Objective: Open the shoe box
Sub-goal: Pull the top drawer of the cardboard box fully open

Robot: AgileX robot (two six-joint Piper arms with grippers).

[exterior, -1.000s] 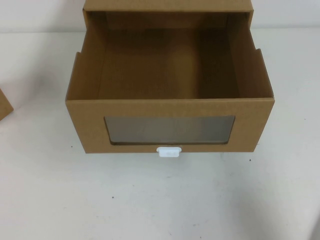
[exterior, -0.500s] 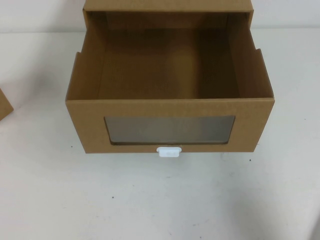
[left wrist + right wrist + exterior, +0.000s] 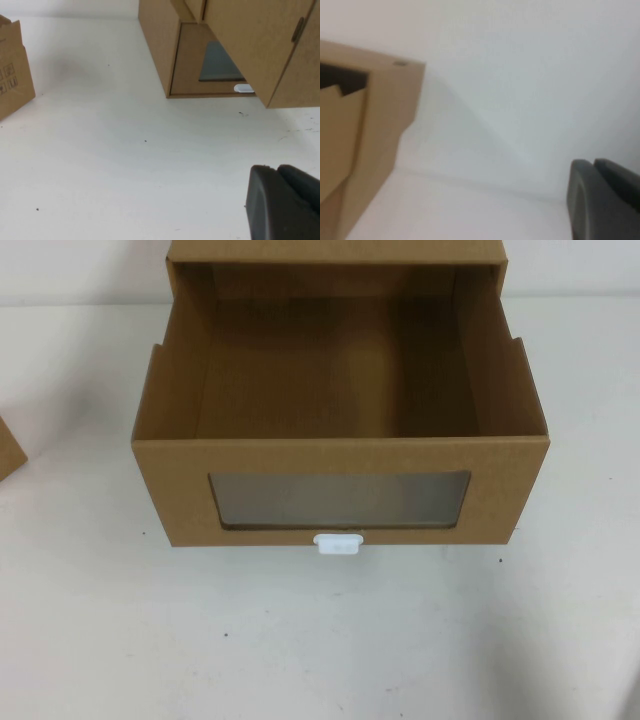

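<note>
The brown cardboard shoe box (image 3: 340, 495) stands in the middle of the table. Its drawer is pulled out toward me, empty inside, with a clear window (image 3: 338, 498) and a white pull tab (image 3: 338, 543) on its front. The left wrist view shows the same box (image 3: 240, 45) from the side, with the tab (image 3: 243, 88) low on it. My left gripper (image 3: 275, 172) is shut, hovering over bare table well apart from the box. My right gripper (image 3: 595, 165) is shut too, away from the box's side (image 3: 375, 130). Neither gripper shows in the high view.
A second cardboard box (image 3: 12, 67) stands on the white table to the left, its corner (image 3: 8, 452) just showing in the high view. A white wall rises behind the shoe box.
</note>
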